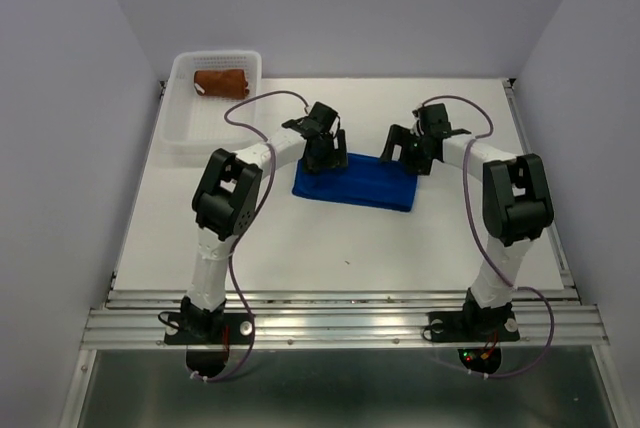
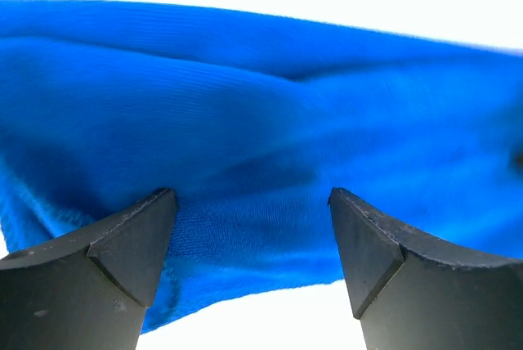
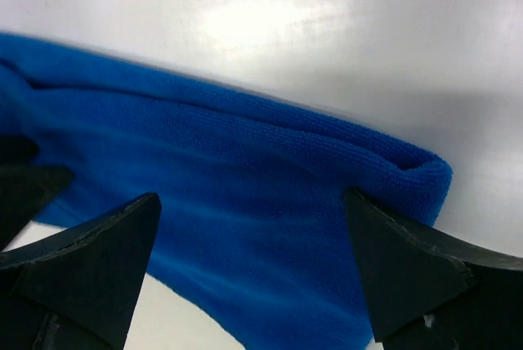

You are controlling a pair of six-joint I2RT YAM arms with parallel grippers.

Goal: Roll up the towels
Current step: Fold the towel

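Note:
A bright blue towel [image 1: 355, 185] lies folded in a long band on the white table, just past the middle. My left gripper [image 1: 326, 155] hangs over its far left end and my right gripper [image 1: 410, 155] over its far right end. In the left wrist view the left gripper [image 2: 253, 203] stands open, its fingertips [image 2: 131, 240] resting on the blue towel [image 2: 261, 121] near a folded edge. The right gripper [image 3: 253, 207] is also open, wide over the blue towel [image 3: 245, 170] beside its doubled-over corner. A rust-brown towel [image 1: 221, 81] sits rolled up in the basket.
A white perforated basket [image 1: 182, 128] stands at the far left of the table [image 1: 300, 248] and holds the brown roll. Grey walls close in on both sides and the back. A metal rail [image 1: 340, 323] runs along the near edge by the arm bases.

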